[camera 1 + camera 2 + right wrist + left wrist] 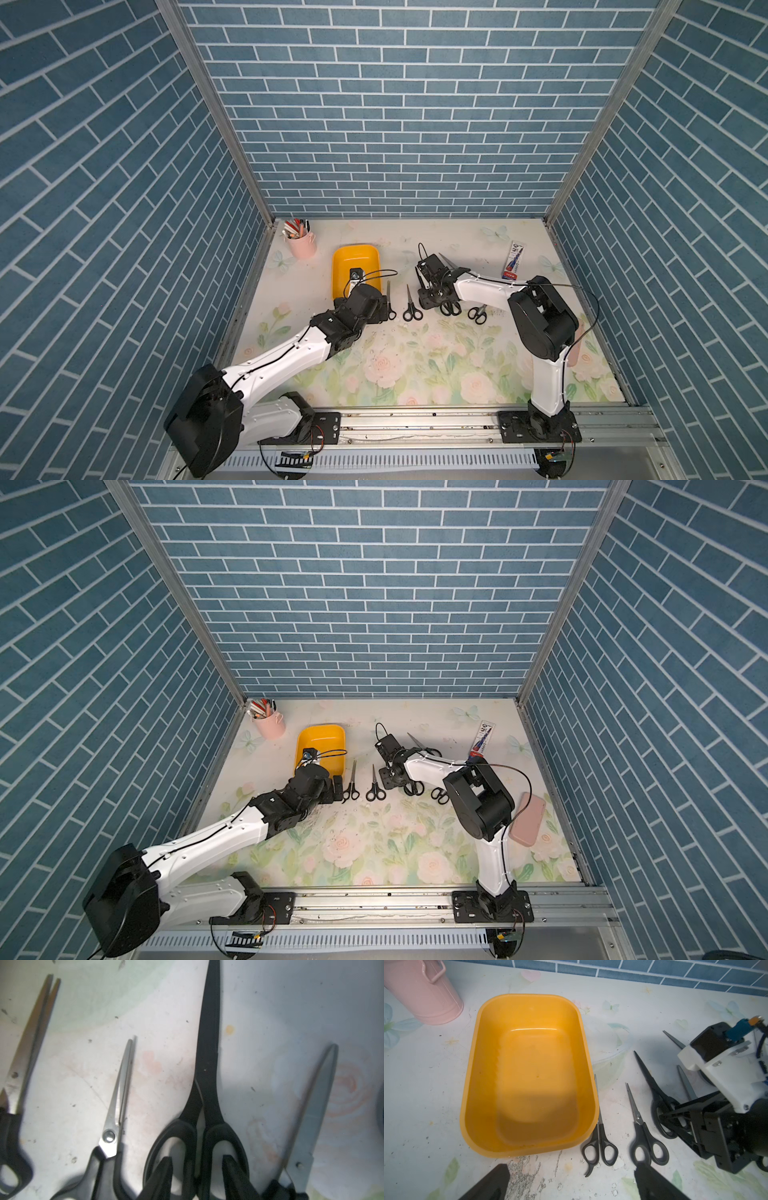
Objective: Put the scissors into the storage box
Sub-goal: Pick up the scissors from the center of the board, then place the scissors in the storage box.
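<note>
**Right claw set over the black scissors, box off to the left**
The shallow yellow plastic storage box (483, 1064) sits empty at far left, with the left claw (571, 1168) spread wide at its near end. Just right of it a slim black-handled pair of scissors (601, 1134) and a second slim pair (640, 1126) lie on the floral table (166, 1022), blades pointing far. Next right, the large all-black scissors (208, 1064) lie likewise, handles near. The right claw (197, 1164) stands half spread, a fingertip (166, 1169) over each loop, not yet pinching. This arm is nearer, and the box lies leftward.
</note>
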`<action>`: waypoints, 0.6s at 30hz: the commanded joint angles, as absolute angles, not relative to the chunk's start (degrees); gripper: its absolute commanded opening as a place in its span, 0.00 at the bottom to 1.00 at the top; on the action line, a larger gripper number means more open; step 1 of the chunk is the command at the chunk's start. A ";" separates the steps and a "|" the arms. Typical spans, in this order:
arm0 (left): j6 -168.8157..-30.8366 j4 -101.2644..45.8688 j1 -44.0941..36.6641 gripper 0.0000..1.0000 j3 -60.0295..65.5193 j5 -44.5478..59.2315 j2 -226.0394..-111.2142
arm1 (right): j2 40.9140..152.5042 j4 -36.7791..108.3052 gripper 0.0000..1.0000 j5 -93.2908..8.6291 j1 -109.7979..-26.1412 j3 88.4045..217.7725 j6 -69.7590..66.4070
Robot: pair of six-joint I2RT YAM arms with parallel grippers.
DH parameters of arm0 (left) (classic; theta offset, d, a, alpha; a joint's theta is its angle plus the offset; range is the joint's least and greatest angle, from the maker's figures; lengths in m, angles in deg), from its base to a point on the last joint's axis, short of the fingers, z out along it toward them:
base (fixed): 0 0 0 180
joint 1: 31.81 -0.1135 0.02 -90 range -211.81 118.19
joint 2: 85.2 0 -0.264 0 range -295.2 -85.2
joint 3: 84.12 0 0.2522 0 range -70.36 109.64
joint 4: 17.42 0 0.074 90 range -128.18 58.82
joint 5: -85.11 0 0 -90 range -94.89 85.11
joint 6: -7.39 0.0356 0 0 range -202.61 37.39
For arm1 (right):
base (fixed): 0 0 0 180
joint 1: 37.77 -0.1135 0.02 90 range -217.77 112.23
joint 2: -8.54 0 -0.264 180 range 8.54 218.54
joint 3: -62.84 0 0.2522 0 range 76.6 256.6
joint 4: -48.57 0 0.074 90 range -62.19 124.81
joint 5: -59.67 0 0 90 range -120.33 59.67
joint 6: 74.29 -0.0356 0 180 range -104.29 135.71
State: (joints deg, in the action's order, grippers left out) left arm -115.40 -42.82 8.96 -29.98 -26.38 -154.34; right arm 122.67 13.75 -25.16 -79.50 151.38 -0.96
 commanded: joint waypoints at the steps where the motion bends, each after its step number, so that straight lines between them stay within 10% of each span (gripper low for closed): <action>1: -115.97 -44.22 8.62 1.00 -28.39 -28.29 -154.13 | 125.56 12.33 0.39 -24.73 -79.43 151.60 -1.94; 18: -117.72 -48.77 2.03 1.00 -26.94 -30.11 -147.01 | 121.70 10.31 0.00 -22.38 -79.34 156.57 -2.33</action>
State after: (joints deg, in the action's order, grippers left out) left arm -116.65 -45.55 5.00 -28.03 -30.76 -148.16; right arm 123.46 12.62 -24.03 -79.48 153.85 -2.05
